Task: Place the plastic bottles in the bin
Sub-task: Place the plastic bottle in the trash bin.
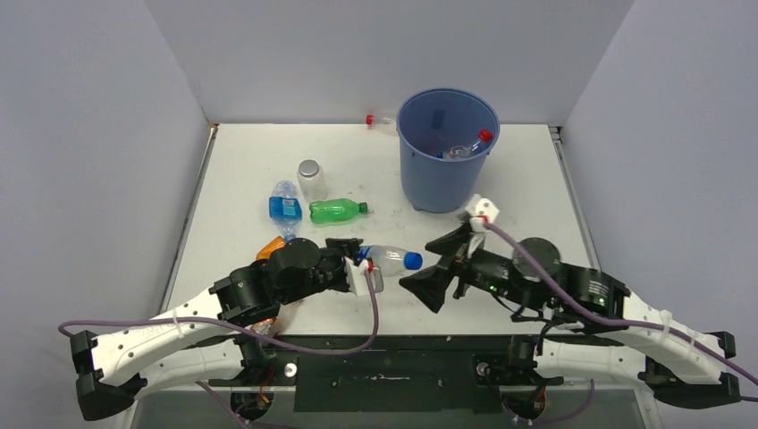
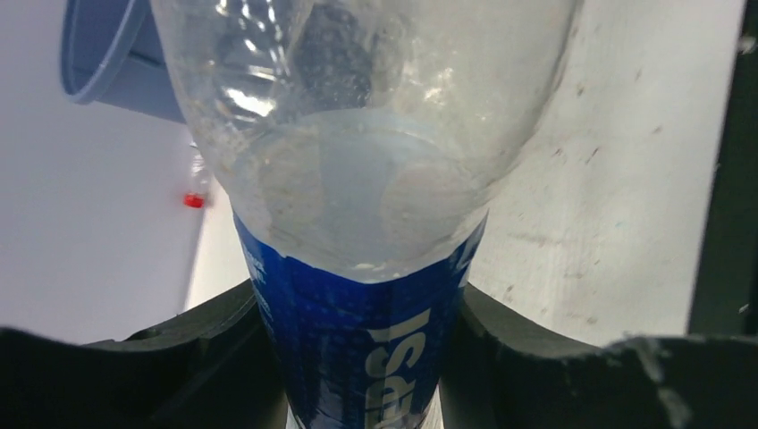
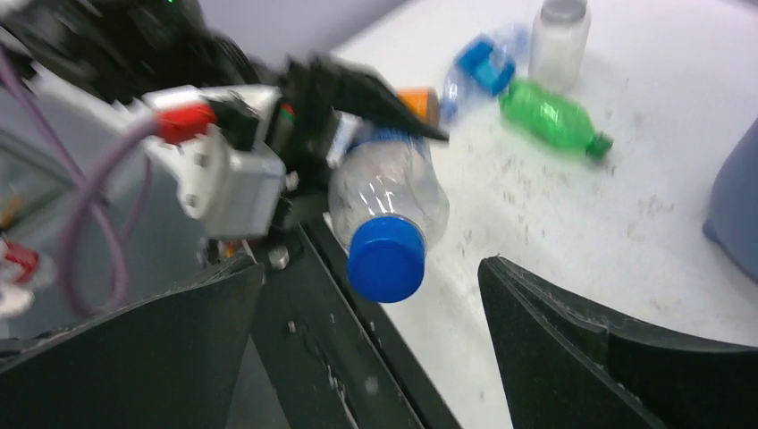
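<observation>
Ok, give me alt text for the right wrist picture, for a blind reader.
A clear plastic bottle with a blue cap, clamped in the left gripper, points cap-first toward the wide-open black fingers of the right gripper. Behind it, a green plastic bottle lies on the white table.

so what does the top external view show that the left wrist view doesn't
Only top external: the green bottle lying on the table, a clear bottle inside the bin, the right tool with jaws wide open, and the blue cap of the held bottle. Only left wrist: the Pepsi label close up, with the fingers of the left tool against it on either side. Both: the held bottle, the bin, and the red-capped bottle at the table's far edge.
</observation>
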Motion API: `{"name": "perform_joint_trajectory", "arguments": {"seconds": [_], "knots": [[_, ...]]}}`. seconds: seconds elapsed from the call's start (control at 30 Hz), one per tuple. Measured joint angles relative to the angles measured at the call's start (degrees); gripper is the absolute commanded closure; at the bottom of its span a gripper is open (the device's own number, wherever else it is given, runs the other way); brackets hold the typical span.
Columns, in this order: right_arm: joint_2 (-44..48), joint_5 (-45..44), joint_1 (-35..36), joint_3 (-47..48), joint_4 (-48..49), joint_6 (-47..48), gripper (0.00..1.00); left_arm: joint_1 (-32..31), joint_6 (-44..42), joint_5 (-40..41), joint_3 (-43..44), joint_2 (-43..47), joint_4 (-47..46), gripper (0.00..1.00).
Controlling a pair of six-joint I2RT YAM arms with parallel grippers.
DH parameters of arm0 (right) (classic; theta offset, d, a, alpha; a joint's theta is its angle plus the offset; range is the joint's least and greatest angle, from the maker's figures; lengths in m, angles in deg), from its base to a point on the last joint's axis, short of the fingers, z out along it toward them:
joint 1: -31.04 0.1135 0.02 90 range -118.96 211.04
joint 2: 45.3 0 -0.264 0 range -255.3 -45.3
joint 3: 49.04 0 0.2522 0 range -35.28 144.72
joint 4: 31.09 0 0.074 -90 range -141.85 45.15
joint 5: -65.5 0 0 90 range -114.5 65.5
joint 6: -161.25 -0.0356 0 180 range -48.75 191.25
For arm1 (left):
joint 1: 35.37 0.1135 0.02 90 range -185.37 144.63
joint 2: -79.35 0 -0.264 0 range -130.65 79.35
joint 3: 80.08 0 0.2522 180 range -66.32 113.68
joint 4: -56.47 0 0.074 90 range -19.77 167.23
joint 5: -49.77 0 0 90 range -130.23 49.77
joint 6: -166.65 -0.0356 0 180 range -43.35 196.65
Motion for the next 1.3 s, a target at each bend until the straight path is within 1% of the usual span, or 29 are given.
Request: {"name": "perform_joint_trajectory", "arguments": {"seconds": [0.07,0.2,0.3,0.47,0.57,0.73,0.87,1.03,1.17,1.3], "knots": [[3.7,-1.4,0.0,-1.5,4.8,0.0,0.08,1.2,5.1,-2.4,-2.1,0.4,-3.4,0.6],[14.4,-5.1,0.0,-10.8,19.6,0.2,0.09,6.1,18.1,-8.6,-6.6,0.5,-10.4,0.63],[18.9,-9.6,0.0,-17.7,29.9,0.2,0.09,9.5,27.7,-13.4,-9.0,0.5,-16.2,0.66],[16.6,-16.2,0.0,-23.4,40.1,0.5,0.09,14.2,42.7,-21.7,-11.8,0.5,-26.5,0.72],[13.5,-17.1,0.0,-25.6,46.5,0.9,0.09,14.8,48.0,-25.3,-14.1,0.5,-32.1,0.73],[6.7,-16.7,0.0,-25.9,54.7,1.5,0.09,14.7,51.2,-28.0,-15.1,0.4,-34.0,0.74],[1.1,-16.4,0.0,-24.4,56.8,1.8,0.09,14.7,51.9,-28.6,-15.2,0.4,-35.1,0.75],[-3.0,-16.7,0.0,-22.1,56.5,2.2,0.08,13.9,51.5,-28.5,-15.7,0.5,-36.0,0.75],[-6.0,-16.9,0.0,-18.4,55.1,2.4,0.04,12.3,50.4,-28.4,-16.3,0.4,-35.8,0.75],[-6.4,-17.0,0.0,-17.9,54.0,2.4,0.02,11.9,49.7,-28.3,-16.3,0.5,-35.8,0.75]]}}
